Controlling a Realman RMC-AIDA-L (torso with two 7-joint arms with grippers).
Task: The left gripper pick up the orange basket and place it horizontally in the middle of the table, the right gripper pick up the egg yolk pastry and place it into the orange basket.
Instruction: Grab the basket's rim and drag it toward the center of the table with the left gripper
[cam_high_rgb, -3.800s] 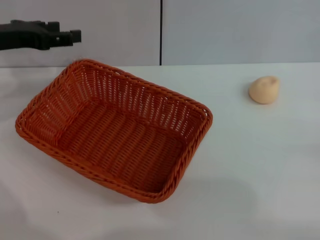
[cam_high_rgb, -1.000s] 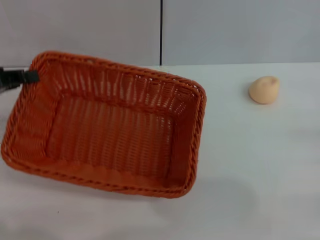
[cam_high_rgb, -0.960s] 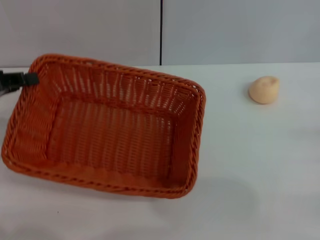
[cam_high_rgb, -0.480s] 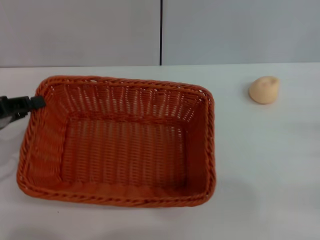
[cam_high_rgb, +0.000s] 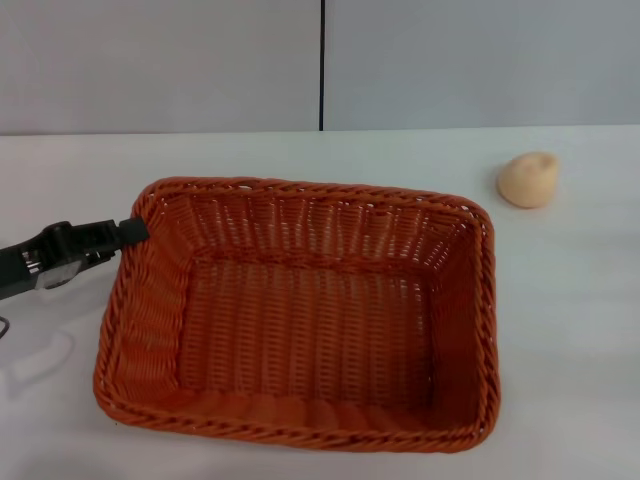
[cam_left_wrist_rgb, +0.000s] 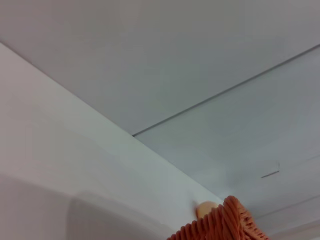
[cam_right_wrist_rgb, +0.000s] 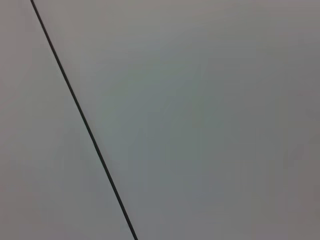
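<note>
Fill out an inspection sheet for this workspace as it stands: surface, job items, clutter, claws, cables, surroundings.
Surface: white table, bare around the items.
Orange basket: sits upright near the middle of the table, long side across the head view, nothing inside.
Egg yolk pastry: on the table, to the right of the basket and farther back, apart from it.
Clutter: nothing seen.
Left claw: at the basket's left rim, tip on the braid; grip itself cannot be made out.
Right claw: not in view; its wrist camera shows only wall.
Cables: a thin dark bit at the table's left edge.
Surroundings: grey wall panels with a dark vertical seam.
</note>
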